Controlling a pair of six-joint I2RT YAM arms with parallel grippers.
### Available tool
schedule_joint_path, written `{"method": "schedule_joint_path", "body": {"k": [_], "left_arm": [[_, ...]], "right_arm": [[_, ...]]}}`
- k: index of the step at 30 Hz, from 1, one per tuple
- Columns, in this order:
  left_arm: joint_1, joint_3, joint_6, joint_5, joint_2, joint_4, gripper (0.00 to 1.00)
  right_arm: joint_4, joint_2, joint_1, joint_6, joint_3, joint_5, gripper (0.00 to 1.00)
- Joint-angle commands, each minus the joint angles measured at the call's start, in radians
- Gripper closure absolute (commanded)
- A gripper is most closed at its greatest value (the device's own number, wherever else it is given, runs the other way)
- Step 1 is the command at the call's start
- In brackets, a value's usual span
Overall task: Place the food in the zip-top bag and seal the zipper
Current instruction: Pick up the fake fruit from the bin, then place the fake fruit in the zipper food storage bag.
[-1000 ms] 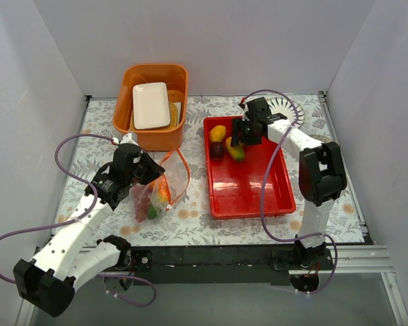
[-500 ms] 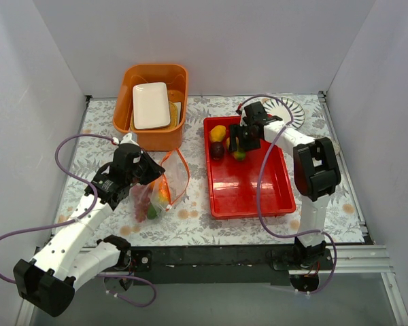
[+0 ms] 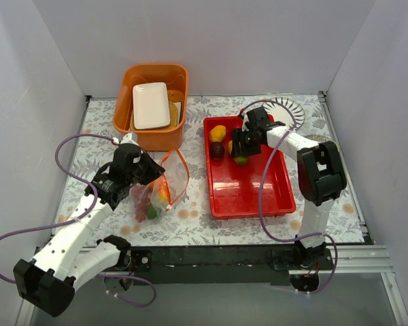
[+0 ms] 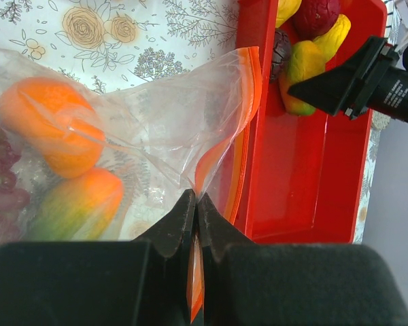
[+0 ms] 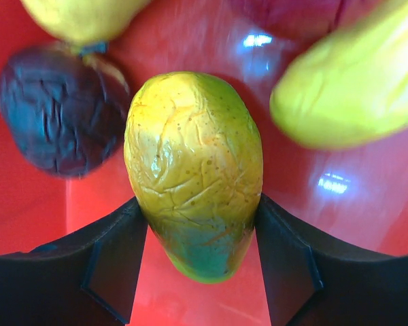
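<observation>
- Clear crinkled plastic marks the zip-top bag (image 3: 164, 187), which is laid on the worktop (image 3: 200, 219) between the orange tub (image 3: 126, 119) and the red tray (image 3: 255, 197), its mouth turned toward the tray.
- The zipper (image 4: 251, 95) is pinched by the left end effector (image 4: 195, 212). Its fingers are pressed together on the orange-red strip, so the mouth is held up and gaping.
- Three pieces are seen inside the bag: an orange (image 4: 51, 125), an orange-green mango (image 4: 78, 204) and dark red grapes (image 4: 1, 193) at the edge of the left wrist view.
- A green-tipped mango (image 5: 194, 173) is clamped between the fingers of the right end effector (image 5: 198, 231) at the far end of the tray. Whether it is lifted off the tray floor cannot be told.
- Lying loose around it are a dark purple fruit (image 5: 58, 119), a dark red fruit (image 4: 316, 13), a yellow mango (image 5: 347, 88) and a second yellow piece (image 5: 81, 17).
- The task is judged less than half done: five pieces, counting the clamped one, are yet to be bagged, and the zipper is not yet sealed.
</observation>
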Motion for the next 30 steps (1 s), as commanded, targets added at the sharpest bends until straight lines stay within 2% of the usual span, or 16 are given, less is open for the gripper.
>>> {"method": "schedule_joint_path", "body": {"k": [1,2,6,18,30], "left_arm": [[0.005,0.011,0.01,0.02,0.003,0.007,1.0],[0.005,0.013,0.013,0.02,0.004,0.006,1.0],[0.005,0.014,0.016,0.013,0.004,0.001,1.0],[0.005,0.019,0.012,0.012,0.013,0.01,1.0],[0.005,0.023,0.004,0.027,0.02,0.018,1.0]], "right_arm": [[0.007,-0.106,0.003,0.0,-0.052,-0.027,0.67],[0.012,-0.138,0.003,0.007,-0.063,-0.036,0.69],[0.017,-0.205,0.003,0.023,-0.11,-0.087,0.7],[0.036,-0.396,0.043,0.099,-0.218,-0.2,0.68],[0.173,-0.477,0.224,0.292,-0.213,-0.294,0.62]]}}
